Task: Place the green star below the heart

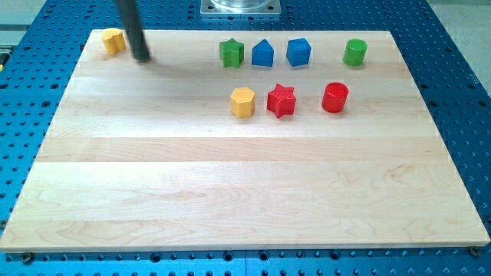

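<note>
The green star [232, 53] sits near the view's top, left of centre. A yellow heart-like block [113, 40] sits at the board's top left corner. My tip [142, 57] rests on the board just right of and slightly below the yellow heart, well to the left of the green star. The rod rises dark from the tip out of the view's top.
A blue block [263, 54] and a second blue block [298, 51] stand right of the green star. A green cylinder [354, 52] is further right. Below them are a yellow hexagon [242, 101], a red star [281, 100] and a red cylinder [335, 97].
</note>
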